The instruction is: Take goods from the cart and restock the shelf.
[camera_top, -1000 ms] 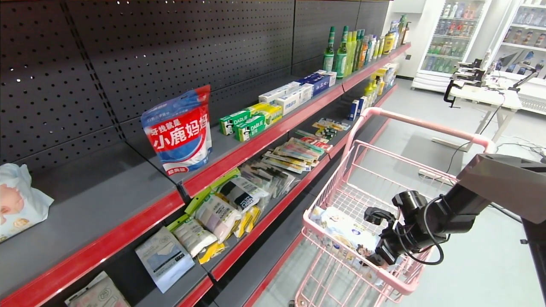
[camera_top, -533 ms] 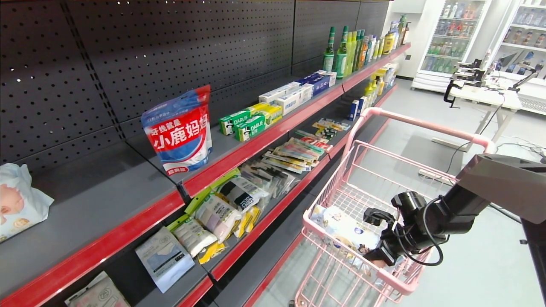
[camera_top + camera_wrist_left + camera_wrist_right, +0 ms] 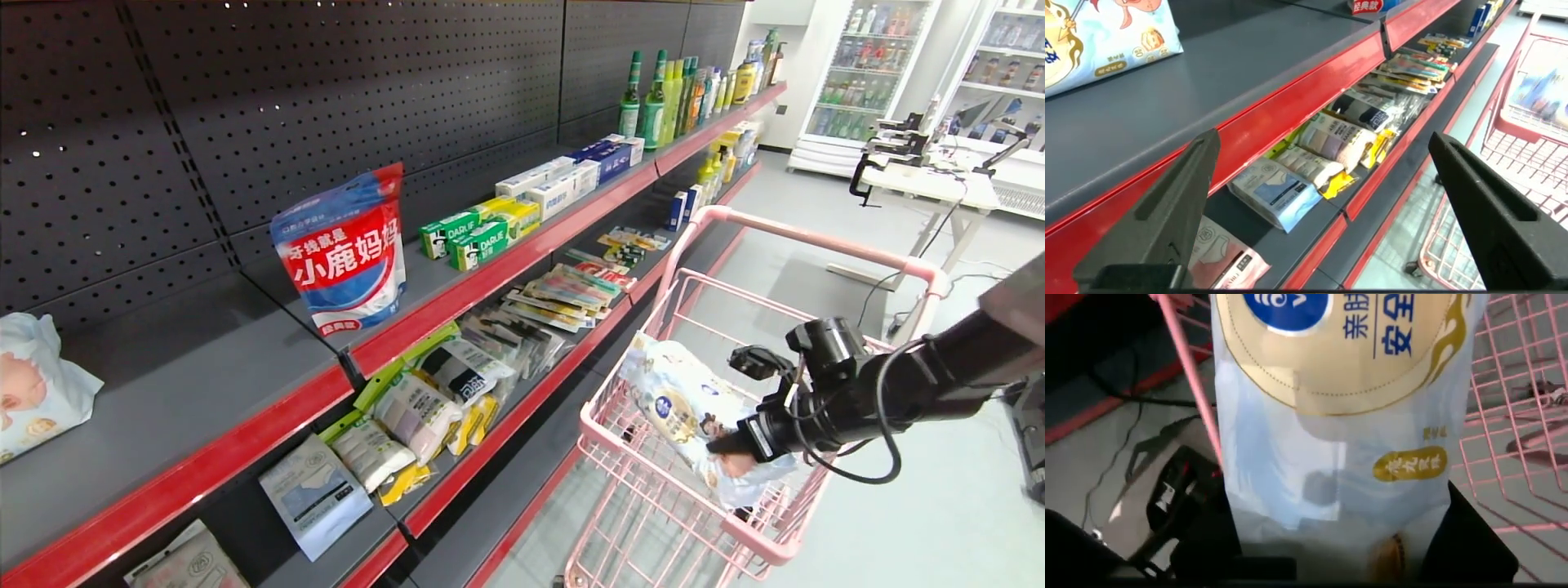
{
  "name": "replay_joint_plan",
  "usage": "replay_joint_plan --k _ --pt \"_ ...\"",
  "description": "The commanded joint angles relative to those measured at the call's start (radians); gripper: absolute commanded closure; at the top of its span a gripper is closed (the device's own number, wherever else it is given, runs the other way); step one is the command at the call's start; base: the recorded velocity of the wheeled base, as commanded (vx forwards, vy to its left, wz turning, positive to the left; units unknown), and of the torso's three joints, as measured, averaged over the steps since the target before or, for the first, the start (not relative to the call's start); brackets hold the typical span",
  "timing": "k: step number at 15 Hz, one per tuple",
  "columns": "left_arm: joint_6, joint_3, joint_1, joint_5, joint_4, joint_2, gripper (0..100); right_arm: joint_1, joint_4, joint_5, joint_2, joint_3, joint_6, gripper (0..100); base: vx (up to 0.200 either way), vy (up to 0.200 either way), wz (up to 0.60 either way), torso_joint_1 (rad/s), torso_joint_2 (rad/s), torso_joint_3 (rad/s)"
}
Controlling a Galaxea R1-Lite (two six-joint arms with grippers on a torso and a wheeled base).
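Note:
My right gripper [image 3: 731, 453] is shut on the lower end of a white-and-blue soft pack [image 3: 682, 400]. It holds the pack tilted inside the basket of the pink cart [image 3: 620, 437]. In the right wrist view the pack [image 3: 1339, 416] hangs between the dark fingers [image 3: 1212, 531], with the cart's wire floor behind it. My left gripper [image 3: 1323, 212] is open with nothing between its fingers, near the red front edge of the upper shelf board [image 3: 1274, 114]. A similar baby-print pack [image 3: 37, 392] lies at that board's left end [image 3: 1094, 41].
A red-and-blue pouch [image 3: 347, 249], toothpaste boxes [image 3: 482, 233] and bottles [image 3: 653, 98] stand along the upper shelf [image 3: 204, 367]. Soft packs [image 3: 424, 408] crowd the lower shelf. A white table [image 3: 931, 184] and a glass fridge [image 3: 865, 65] stand beyond the cart.
My right gripper has risen inside the cart basket, lifting the pack from the cart floor. The shelf goods have not moved.

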Motion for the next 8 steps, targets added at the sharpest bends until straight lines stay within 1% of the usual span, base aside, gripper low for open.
replay_joint_plan --k 1,3,5,8 --pt "-0.001 0.0 0.0 -0.001 0.0 0.001 0 0.045 0.006 -0.116 -0.344 0.127 0.221 100 0.0 0.0 0.0 0.0 0.0 0.0" --pt "0.0 0.0 0.0 -0.001 0.0 0.001 0 0.047 0.006 -0.168 -0.489 0.211 0.253 100 0.0 0.0 0.0 0.0 0.0 0.0" --pt "-0.001 0.0 0.0 -0.001 0.0 0.001 0 0.047 0.014 -0.196 -0.649 0.317 0.235 100 0.0 0.0 0.0 0.0 0.0 0.0" --pt "-0.001 0.0 0.0 -0.001 0.0 0.001 0 0.024 0.081 -0.249 -0.832 0.415 0.212 100 0.0 0.0 0.0 0.0 0.0 0.0"
